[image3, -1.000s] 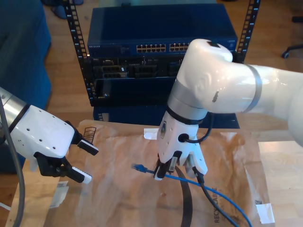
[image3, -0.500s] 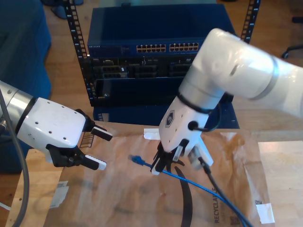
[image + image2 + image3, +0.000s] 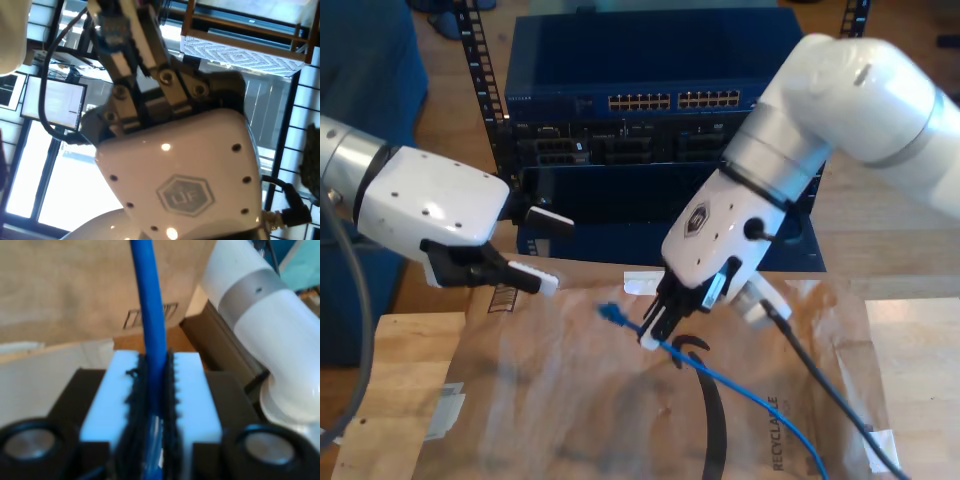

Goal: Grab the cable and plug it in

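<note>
A thin blue cable (image 3: 740,392) runs across brown paper (image 3: 540,400) on a wooden table, rising to the second gripper (image 3: 653,335), which is closed on it a short way behind its plug (image 3: 611,314). The plug sticks out free past the fingers, toward the exterior view's left, held above the paper. In the second wrist view the cable (image 3: 150,315) sits pinched in the middle between two white pads (image 3: 192,390). The first wrist view looks at that gripper (image 3: 125,20) from in front, with a blurred blue shape at its fingertips. The first gripper (image 3: 548,250) hovers at the exterior view's left, fingers spread wide and holding nothing, well apart from the plug. Behind the table stands a dark blue rack (image 3: 650,60) with a row of ports (image 3: 670,101). The cable looks grabbed; plugging in remains. To do it well, the free end probably needs steadying, since a short floppy length may bend on contact. The plug should be lined up square with one port, its clip orientation checked, and pushed in slowly and straight
</note>
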Robot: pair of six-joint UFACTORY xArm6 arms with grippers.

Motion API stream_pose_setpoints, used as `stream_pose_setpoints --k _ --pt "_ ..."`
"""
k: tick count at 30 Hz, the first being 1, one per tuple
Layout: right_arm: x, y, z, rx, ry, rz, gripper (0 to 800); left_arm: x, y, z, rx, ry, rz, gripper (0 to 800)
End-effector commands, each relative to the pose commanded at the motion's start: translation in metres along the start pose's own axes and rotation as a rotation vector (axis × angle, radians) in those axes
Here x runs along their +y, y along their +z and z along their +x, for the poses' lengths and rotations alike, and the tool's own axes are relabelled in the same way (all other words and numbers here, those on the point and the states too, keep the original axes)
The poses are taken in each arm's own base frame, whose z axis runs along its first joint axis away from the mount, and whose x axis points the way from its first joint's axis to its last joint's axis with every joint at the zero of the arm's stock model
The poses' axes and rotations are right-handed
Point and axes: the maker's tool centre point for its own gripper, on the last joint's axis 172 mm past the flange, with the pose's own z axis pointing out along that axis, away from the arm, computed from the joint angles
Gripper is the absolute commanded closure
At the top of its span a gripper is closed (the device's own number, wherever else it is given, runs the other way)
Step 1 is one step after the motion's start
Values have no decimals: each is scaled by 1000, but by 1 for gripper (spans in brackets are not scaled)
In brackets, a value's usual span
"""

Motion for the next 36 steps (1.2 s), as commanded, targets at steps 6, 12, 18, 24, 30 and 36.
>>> stream_pose_setpoints --k 6,12,18,24,30,36 --pt "-6 -51 -26 -111 -7 -4 784 4 15 -45 63 -4 41 6" --pt "-5 -55 -32 -119 -18 -3 782 15 20 -74 92 -24 58 8" --pt "-5 -62 -40 -125 -36 13 781 15 21 -70 90 -61 63 99" --pt "-5 -62 -40 -125 -35 12 781 13 20 -70 91 -71 69 186" --pt "-8 -69 -37 -133 -27 25 781 9 20 -71 88 -74 81 214" --pt "-4 -73 -31 -138 -16 11 781 10 19 -70 91 -84 77 329"
